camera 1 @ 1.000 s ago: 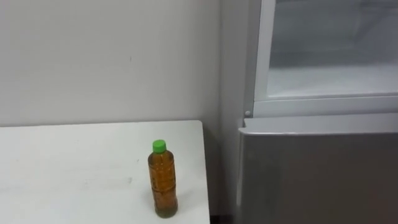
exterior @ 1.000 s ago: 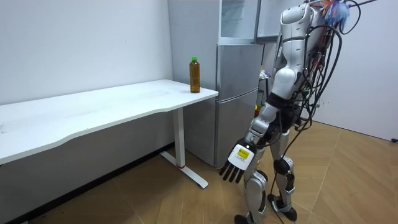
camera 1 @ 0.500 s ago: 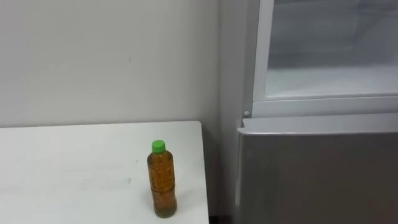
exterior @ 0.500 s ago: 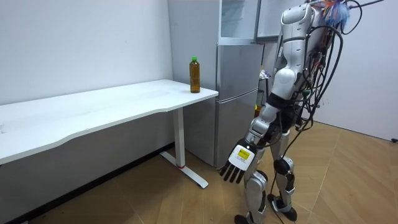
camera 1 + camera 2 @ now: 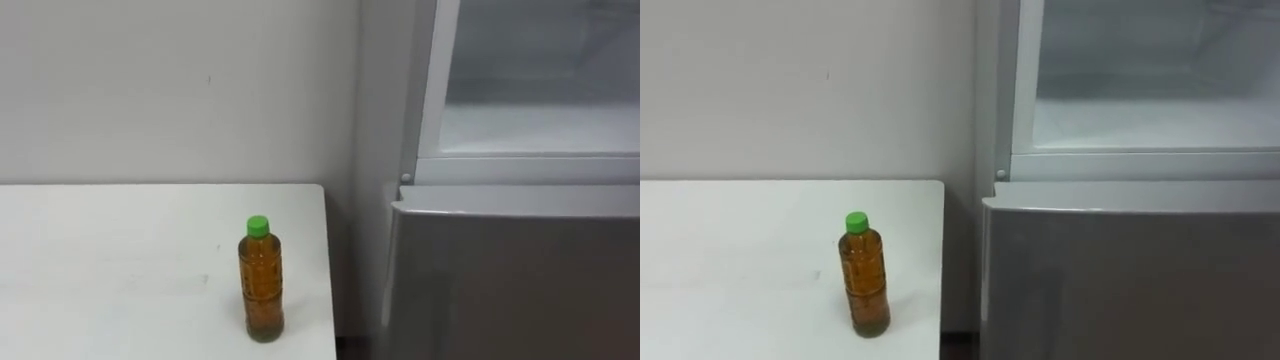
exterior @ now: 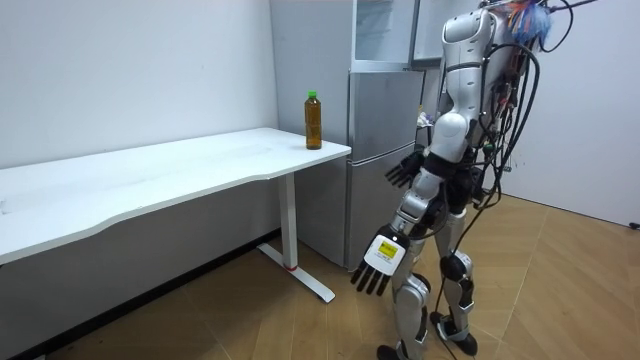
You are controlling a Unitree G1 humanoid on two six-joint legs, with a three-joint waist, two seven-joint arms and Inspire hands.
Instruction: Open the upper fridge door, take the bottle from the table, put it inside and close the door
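A bottle [image 5: 260, 280] of amber drink with a green cap stands upright on the white table [image 5: 110, 250], close to its right edge. To its right is the silver fridge, its upper compartment [image 5: 540, 110] open, white inside, with a bare shelf. In the room view I stand on the wooden floor about a step from the fridge [image 6: 380, 150] and the bottle [image 6: 313, 121]. My left hand [image 6: 377, 266] hangs low with straight fingers. My right hand [image 6: 403, 172] is raised at waist height before the fridge, fingers spread, holding nothing.
The lower fridge door [image 5: 510, 280] is closed and stands out in front of the open compartment. A narrow gap separates the table edge [image 5: 328, 270] from the fridge side. A plain wall [image 5: 170, 90] runs behind the table. The long table [image 6: 150, 175] stretches toward the room view's left.
My right hand has risen from behind my body to waist height in front of the fridge. The left hand stays hanging low. The bottle has not moved; the eye view shifted slightly.
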